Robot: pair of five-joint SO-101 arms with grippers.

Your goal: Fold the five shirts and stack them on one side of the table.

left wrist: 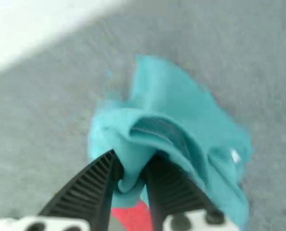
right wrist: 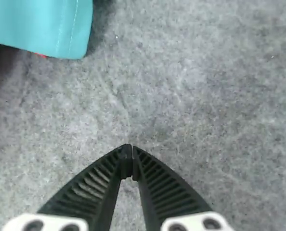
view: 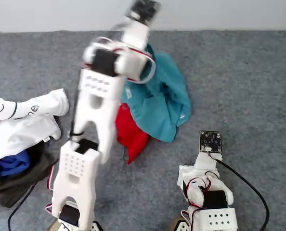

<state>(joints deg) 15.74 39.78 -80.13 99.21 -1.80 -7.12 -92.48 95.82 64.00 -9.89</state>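
Squarely in the pinch of the left claw (left wrist: pixel 132 164), a fold of the teal shirt (left wrist: pixel 186 108); right claw (right wrist: pixel 128 155) closed, empty.

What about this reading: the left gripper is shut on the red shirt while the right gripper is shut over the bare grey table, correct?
Not quite. The left wrist view shows the left gripper shut on the teal shirt, not the red shirt. The right gripper is shut over the bare grey table, as stated.

Open mat (view: pixel 249 86) right; shirt heap (view: pixel 18 139) left
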